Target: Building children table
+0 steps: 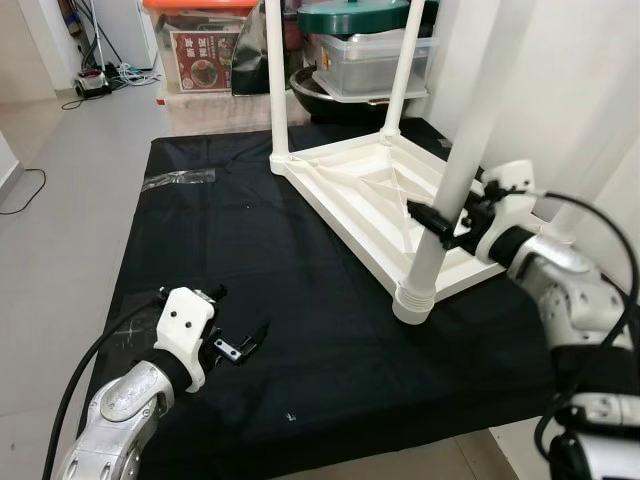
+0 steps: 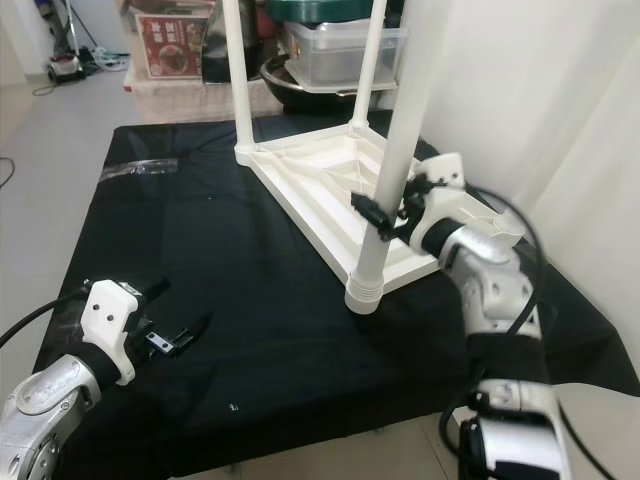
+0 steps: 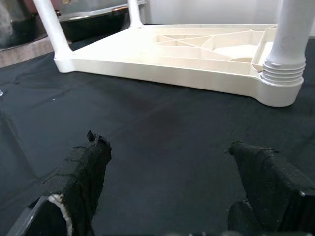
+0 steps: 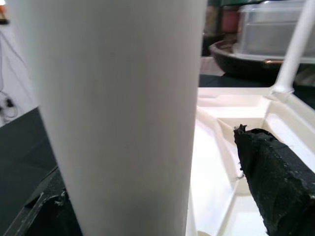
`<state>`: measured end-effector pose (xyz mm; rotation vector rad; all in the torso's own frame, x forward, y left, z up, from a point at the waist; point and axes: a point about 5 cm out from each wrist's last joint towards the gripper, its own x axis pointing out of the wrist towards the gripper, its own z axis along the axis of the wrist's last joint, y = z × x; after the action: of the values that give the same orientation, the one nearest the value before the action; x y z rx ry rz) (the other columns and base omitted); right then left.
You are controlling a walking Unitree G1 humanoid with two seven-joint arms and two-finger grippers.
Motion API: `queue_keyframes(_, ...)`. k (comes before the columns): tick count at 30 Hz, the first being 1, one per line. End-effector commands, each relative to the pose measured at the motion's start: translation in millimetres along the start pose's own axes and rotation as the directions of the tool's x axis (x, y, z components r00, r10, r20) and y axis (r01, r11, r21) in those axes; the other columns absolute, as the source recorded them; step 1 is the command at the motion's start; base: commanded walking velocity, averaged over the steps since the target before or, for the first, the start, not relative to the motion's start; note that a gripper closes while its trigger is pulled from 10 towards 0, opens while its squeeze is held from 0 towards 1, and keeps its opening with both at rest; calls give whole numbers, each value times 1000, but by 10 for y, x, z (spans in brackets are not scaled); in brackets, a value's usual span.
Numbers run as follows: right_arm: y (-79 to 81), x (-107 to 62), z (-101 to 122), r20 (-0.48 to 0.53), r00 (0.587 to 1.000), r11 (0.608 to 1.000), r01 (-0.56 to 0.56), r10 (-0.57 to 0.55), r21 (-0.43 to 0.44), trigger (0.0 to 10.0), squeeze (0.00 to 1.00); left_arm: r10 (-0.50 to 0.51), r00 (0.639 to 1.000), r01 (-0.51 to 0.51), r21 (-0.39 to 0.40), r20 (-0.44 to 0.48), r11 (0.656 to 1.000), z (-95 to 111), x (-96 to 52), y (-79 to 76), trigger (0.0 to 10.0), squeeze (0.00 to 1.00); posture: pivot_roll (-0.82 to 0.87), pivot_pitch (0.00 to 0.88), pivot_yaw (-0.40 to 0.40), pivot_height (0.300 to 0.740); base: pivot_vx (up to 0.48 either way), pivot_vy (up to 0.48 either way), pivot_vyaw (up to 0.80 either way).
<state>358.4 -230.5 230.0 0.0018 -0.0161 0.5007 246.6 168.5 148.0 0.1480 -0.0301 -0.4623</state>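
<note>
A white plastic children's table (image 1: 345, 205) lies upside down on a black cloth (image 1: 300, 300). Two legs stand at its far corners (image 1: 275, 80) (image 1: 404, 70). A third leg (image 1: 462, 150) rises, slightly tilted, from the threaded socket (image 1: 414, 300) at the near corner. My right gripper (image 1: 440, 215) reaches in from the right at mid-height on this leg, open, with one black finger (image 4: 275, 177) on each side and a gap showing beside the leg (image 4: 118, 113). My left gripper (image 1: 240, 312) rests low over the cloth at the front left, open and holding nothing, its fingers (image 3: 81, 172) pointing towards the table.
Clear storage boxes (image 1: 375, 60), a dark pot and a red-lidded box (image 1: 200, 50) stand on a low raised surface behind the cloth. A white curtain (image 1: 590, 90) hangs at the right. A strip of clear tape (image 1: 180, 178) lies on the cloth's far left. Cables (image 1: 120, 75) lie on the floor.
</note>
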Motion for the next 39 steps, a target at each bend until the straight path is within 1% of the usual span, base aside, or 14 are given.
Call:
queue_keyframes(1, -113, -45, 15, 8, 1000, 1000, 14, -14, 7, 10000, 0, -4, 1000, 4, 3, -13, 1000, -28, -6, 16, 10000, 0, 19, 0, -50, 740, 0, 0, 0)
queue_keyframes(13, -214, -21, -84, -30, 989, 990, -142, 143, 17, 10000, 0, -12, 1000, 12, 10, -16, 1000, -31, -21, 20, 10000, 0, 31, 0, -54, 740, 0, 0, 0)
queue_keyframes(14, -228, -23, -95, -32, 988, 988, -153, 153, 20, 0, 0, -13, 1000, 13, 11, -16, 1000, -31, -20, 18, 10000, 0, 32, 0, -53, 740, 0, 0, 0)
queue_keyframes(21, -326, -32, -159, -20, 996, 996, -81, 82, 39, 0, 0, -16, 1000, 16, 12, -15, 1000, -26, -21, 9, 10000, 0, 37, 0, -56, 740, 0, 0, 0)
queue_keyframes(25, -347, 9, -287, -48, 995, 996, 83, -82, 22, 0, 0, -15, 1000, 15, 12, -13, 1000, -21, -32, 1, 10000, 0, 37, 0, -61, 740, 0, 0, 0)
queue_keyframes(26, -316, 56, -436, -91, 947, 950, 312, -309, 17, 0, 0, -13, 1000, 13, 10, -13, 1000, -21, -39, 0, 10000, 0, 39, 0, -61, 740, 0, 0, 0)
queue_keyframes(28, -304, 57, -500, -116, 903, 909, 417, -413, 11, 0, 0, -12, 1000, 12, 9, -13, 1000, -20, -45, 1, 10000, 0, 35, 0, -59, 740, 0, 0, 0)
queue_keyframes(29, -215, 46, -589, -148, 834, 844, 535, -532, -19, 0, 0, -11, 1000, 11, 8, -14, 1000, -22, -48, 2, 10000, 0, 34, 0, -59, 740, 0, 0, 0)
queue_keyframes(30, -215, 46, -589, -148, 834, 844, 535, -532, -19, 0, 0, -11, 1000, 11, 8, -14, 1000, -22, -48, 2, 10000, 0, 34, 0, -59, 740, 0, 0, 0)
queue_keyframes(31, -155, 20, -636, -163, 783, 797, 603, -601, -41, 0, 0, -11, 1000, 11, 8, -14, 1000, -24, -49, 2, 10000, 0, 34, 0, -59, 740, 0, 0, 0)
queue_keyframes(32, 44, 34, -713, -174, 766, 780, 625, -618, -20, 0, 0, -11, 1000, 11, 5, -14, 1000, -27, -46, -2, 10000, 0, 33, 0, -59, 740, 0, 0, 0)
queue_keyframes(33, 44, 34, -713, -174, 766, 780, 625, -618, -20, 0, 0, -11, 1000, 11, 5, -14, 1000, -27, -46, -2, 10000, 0, 33, 0, -59, 740, 0, 0, 0)
queue_keyframes(35, 552, 144, -802, -186, 748, 754, 655, -637, 56, 0, 0, -6, 1000, 6, 0, -7, 1000, -20, 0, -15, 10000, 0, 43, 0, -56, 740, 0, 0, 0)
queue_keyframes(39, 823, 259, -793, -191, 748, 745, 659, -636, 100, 0, 0, -2, 1000, 2, 0, 4, 1000, 3, 42, -19, 10000, 0, 47, 0, -59, 740, 0, 0, 0)
